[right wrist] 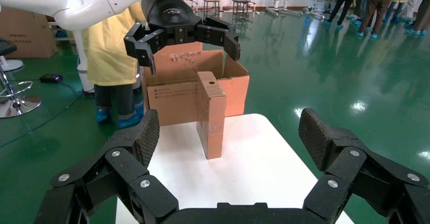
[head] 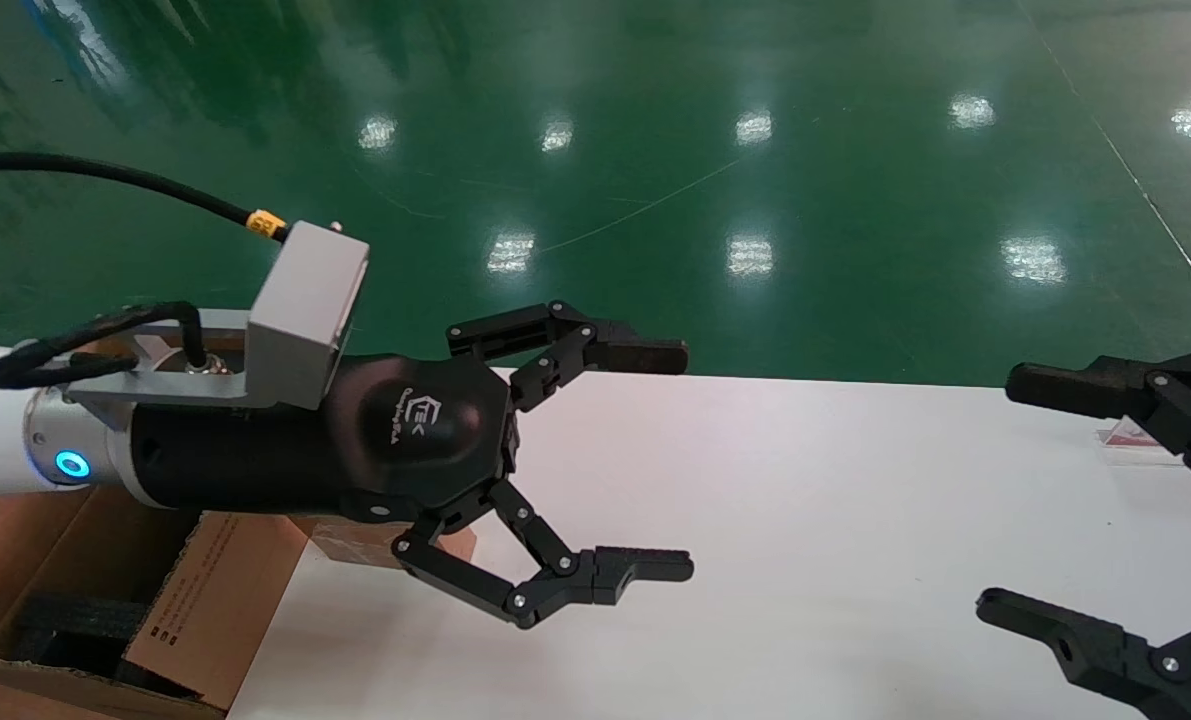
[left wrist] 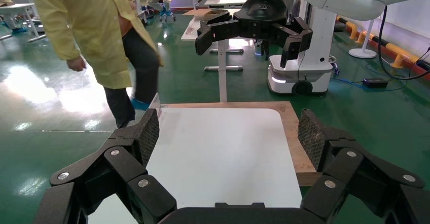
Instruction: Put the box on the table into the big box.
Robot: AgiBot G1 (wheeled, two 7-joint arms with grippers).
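Over the left end of the counter, the left hand hangs in the air with its black fingers spread wide, nothing in them, and right under its wrist stands the box, upright on end near the counter's edge. The right hand sits at the far right edge of the head view, also spread wide and holding nothing. The counter is plain white and smooth with a rounded corner; the left wrist view shows a brownish wood strip along one side. Floor is glossy green and mirrors the ceiling lights, and a person in a yellow coat is nearby. The box is a small oblong brown cardboard one with a little round hole near the top of one face. Just beyond it, off the counter's end, is the big box, corrugated brown, flaps up with ragged edges, small black print on one flap and dark padding inside.
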